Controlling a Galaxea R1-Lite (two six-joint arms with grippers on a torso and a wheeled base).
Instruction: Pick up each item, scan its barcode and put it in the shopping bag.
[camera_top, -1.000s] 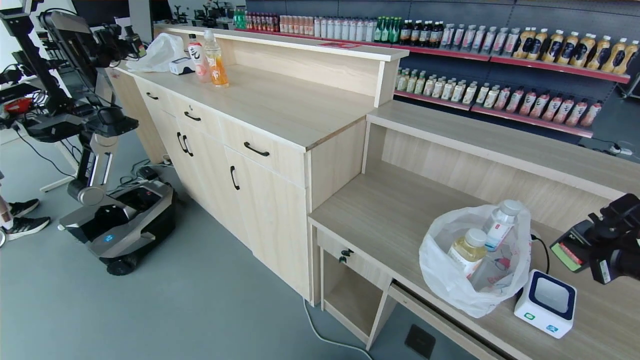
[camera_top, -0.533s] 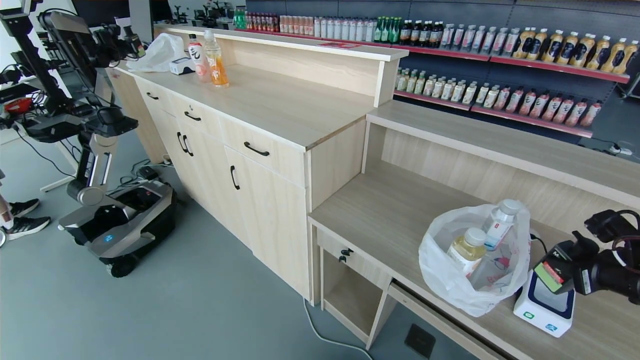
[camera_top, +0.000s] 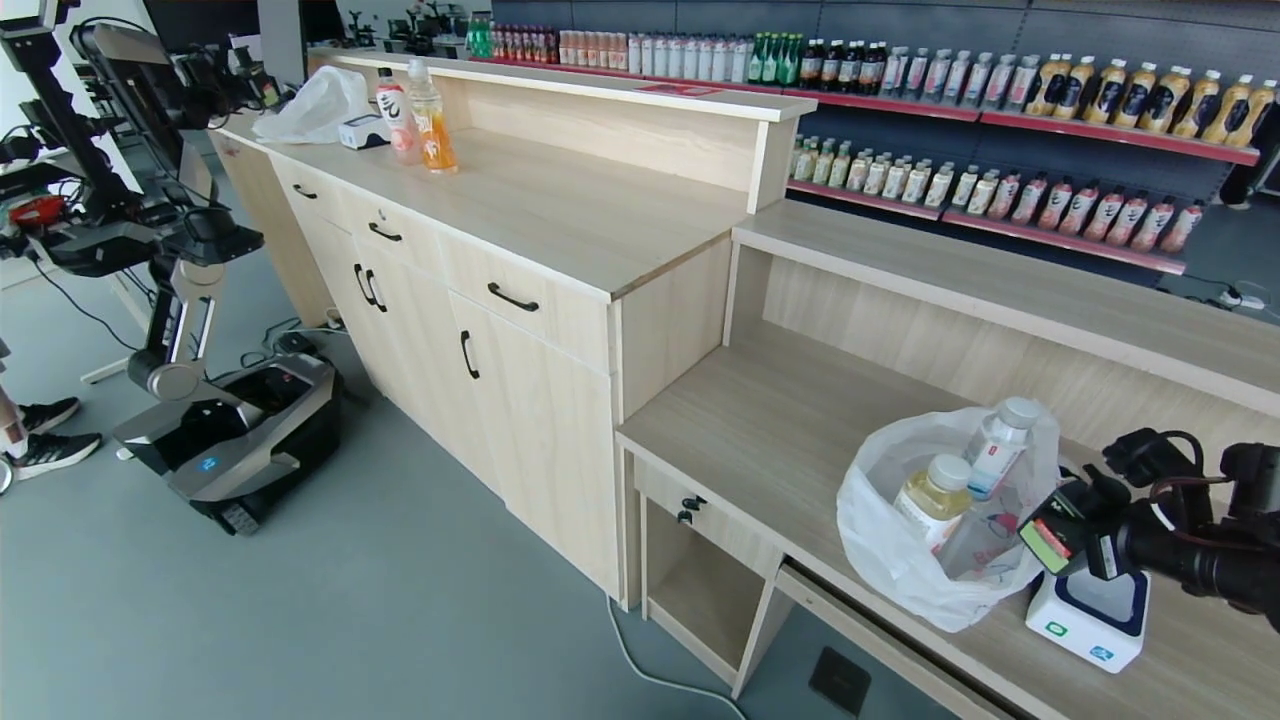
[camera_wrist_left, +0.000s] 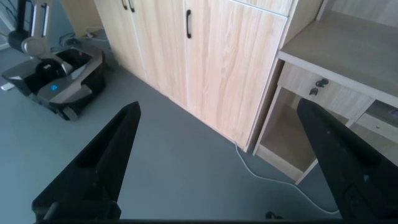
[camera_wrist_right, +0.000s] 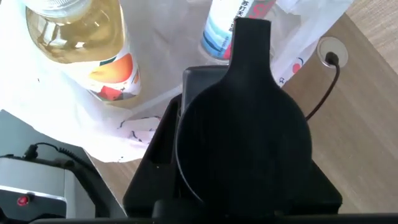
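Our left gripper (camera_wrist_left: 217, 107) hangs over the floor with its fingers wide apart, idle, we judge, because the work lies to our right. There the bag (camera_top: 900, 560) stands open on the desk (camera_top: 760, 420) with two bottles (camera_top: 935, 495) inside. Our right gripper (camera_top: 1075, 525), fingers clamped on a small dark pack (camera_top: 1046, 534), holds it between the bag's rim and the scanner (camera_top: 1070, 628), likely ready to drop it in. The arm hides part of the scanner, and we cannot make out the pack's barcode.

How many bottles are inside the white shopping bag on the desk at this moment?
2. A yellow-drink bottle sits low in the shopping bag; a white-labelled bottle pokes out beside it, nearer the right gripper. Folds may hide others.
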